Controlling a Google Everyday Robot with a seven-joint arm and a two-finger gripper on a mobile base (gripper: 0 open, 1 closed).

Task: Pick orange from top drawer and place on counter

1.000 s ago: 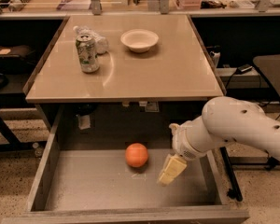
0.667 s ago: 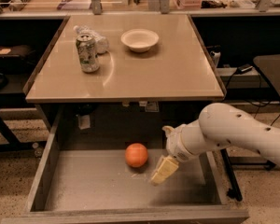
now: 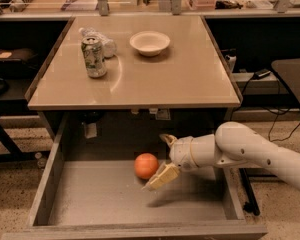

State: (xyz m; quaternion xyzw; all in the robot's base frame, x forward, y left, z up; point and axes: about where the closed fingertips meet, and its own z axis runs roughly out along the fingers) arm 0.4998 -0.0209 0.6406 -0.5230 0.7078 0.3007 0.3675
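Just right of the orange, inside the top drawer, the hand hangs spread open, gripping nothing. Its far finger is hard to make out.

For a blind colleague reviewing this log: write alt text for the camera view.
The gripper, fingers open, reaches from the right into the open top drawer, right beside the orange lying on the drawer's floor. Above it, the counter holds a soda can, a white bowl and a plastic bottle.
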